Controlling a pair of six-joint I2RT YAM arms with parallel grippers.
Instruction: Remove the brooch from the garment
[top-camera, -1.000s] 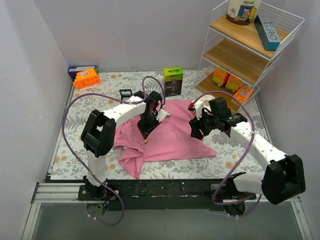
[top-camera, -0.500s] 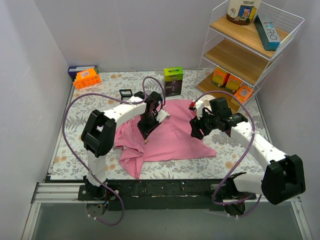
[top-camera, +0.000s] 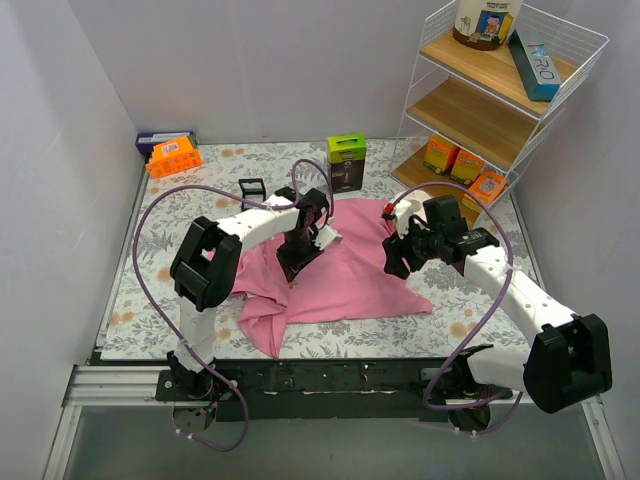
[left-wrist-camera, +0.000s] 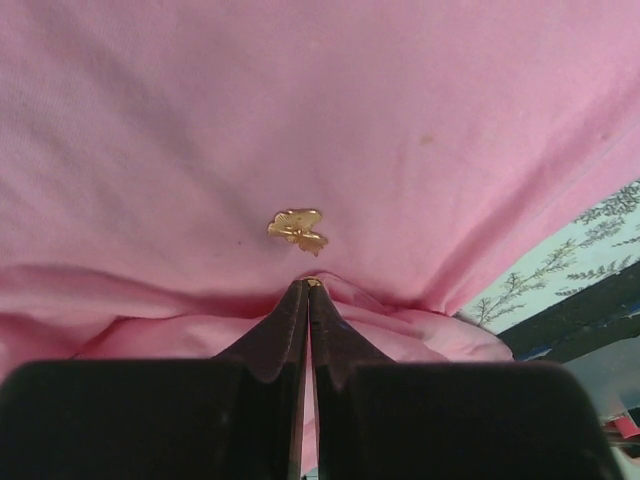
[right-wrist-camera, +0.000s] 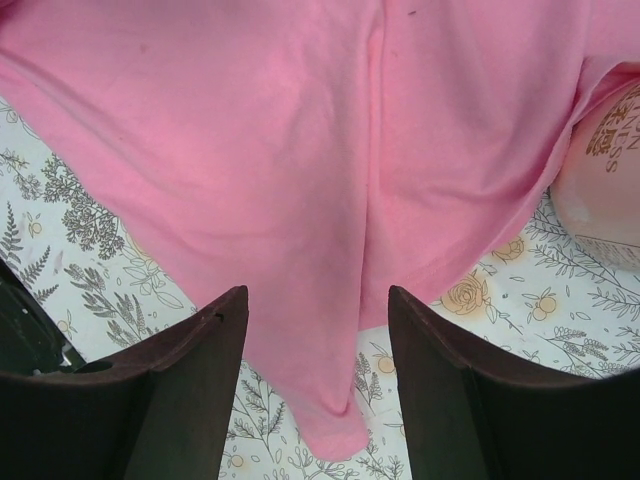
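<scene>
Small gold winged metal brooch (left-wrist-camera: 298, 230) lies flat on the soft, rumpled pink cloth garment (left-wrist-camera: 300, 110).
Left gripper (left-wrist-camera: 306, 298): tapered black tips pressed together at a cloth ridge just below the brooch. Right gripper (right-wrist-camera: 317, 300): blunt jaws apart above the garment's smooth hem.

Pretty basic booth here: plain white walls (top-camera: 260, 70) on three sides, with soft, even light and no harsh shadows. The desk (top-camera: 140, 290) has a pale floral-print top. In the back right corner there's a white wire rack (top-camera: 575, 75) with wooden shelves (top-camera: 470, 120).
</scene>
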